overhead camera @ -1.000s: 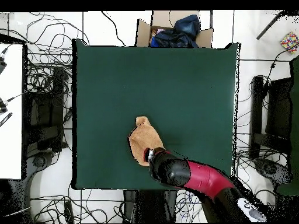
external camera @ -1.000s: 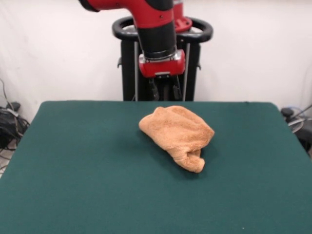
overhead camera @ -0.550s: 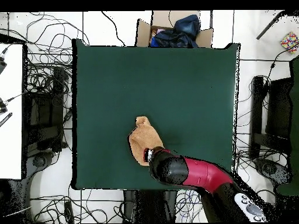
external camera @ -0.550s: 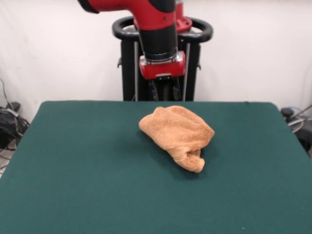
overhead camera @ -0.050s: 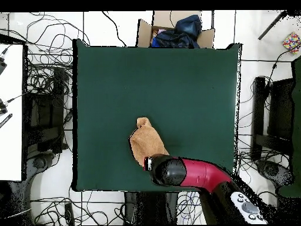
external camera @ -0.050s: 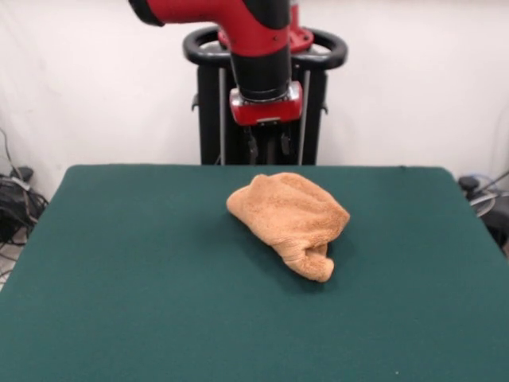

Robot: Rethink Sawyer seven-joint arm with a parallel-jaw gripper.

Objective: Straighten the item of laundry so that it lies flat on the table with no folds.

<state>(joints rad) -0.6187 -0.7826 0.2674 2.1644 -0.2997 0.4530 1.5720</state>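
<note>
While the towel (external camera @ -0.050s: 288, 219) sits in a soft heap a little past the middle of the green table (external camera @ -0.050s: 119, 278), nothing about it is flat yet, so you have all the work left to do. In the front view it is a rounded lump with a rolled, bumpy end sticking out toward you and to the right. Its long way runs from the far left down to the near right. In the overhead view the towel (overhead camera @ -0.050s: 147, 143) lies with its thin end pointing up and its wide end down by the robot's side of the table (overhead camera @ -0.050s: 194, 88). The gripper (external camera @ -0.050s: 267, 146) hangs in the air over the wide end of the towel and well above it, not touching it. So the towel lies below the gripper. I think you would need to come mostly straight down to reach the wide end. You can see two dark fingers hanging under the red wrist with a wide gap between them, and they hold nothing, but I cannot tell for sure how wide they are. Compared with a second ago, the towel has not moved at all. The arm has slid a bit back, and in the overhead view it covers less of the towel's lower edge.
</note>
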